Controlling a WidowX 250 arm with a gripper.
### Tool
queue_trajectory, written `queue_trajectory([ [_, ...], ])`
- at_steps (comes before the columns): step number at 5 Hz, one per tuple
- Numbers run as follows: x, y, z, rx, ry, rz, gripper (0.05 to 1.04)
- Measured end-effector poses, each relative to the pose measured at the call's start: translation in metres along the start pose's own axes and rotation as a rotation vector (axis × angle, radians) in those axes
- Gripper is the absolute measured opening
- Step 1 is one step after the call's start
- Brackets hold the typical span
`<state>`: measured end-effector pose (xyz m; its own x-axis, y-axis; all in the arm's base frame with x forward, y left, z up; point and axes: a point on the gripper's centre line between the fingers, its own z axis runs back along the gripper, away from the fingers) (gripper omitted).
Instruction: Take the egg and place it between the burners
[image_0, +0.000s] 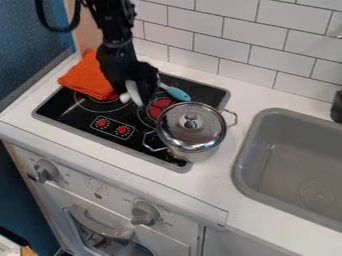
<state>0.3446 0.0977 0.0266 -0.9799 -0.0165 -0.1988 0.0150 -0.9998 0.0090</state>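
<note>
The gripper (132, 96) hangs between two burners (160, 105); I cannot tell its grip. One cloth (88, 76) lies to one side, one pot (190, 126) to the other.

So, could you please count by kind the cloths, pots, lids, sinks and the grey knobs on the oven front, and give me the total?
Cloth: 1
Pot: 1
Lid: 1
Sink: 1
Grey knobs: 2
Total: 6

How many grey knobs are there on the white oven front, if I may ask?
2: one grey knob towards the left end, another grey knob towards the right end.
</note>
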Motion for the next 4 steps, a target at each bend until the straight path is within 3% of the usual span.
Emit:
queue_trajectory([
  [1,0.0080,-0.0077,-0.0065,-0.041,-0.063,-0.017,0.732],
  [2,0.0078,-0.0122,-0.0114,-0.063,-0.081,0.003,0.773],
  [3,0.0102,-0.0111,-0.0156,-0.055,-0.119,0.027,0.999],
  [4,0.0020,-0.0094,-0.0094,-0.092,-0.126,0.006,1.005],
])
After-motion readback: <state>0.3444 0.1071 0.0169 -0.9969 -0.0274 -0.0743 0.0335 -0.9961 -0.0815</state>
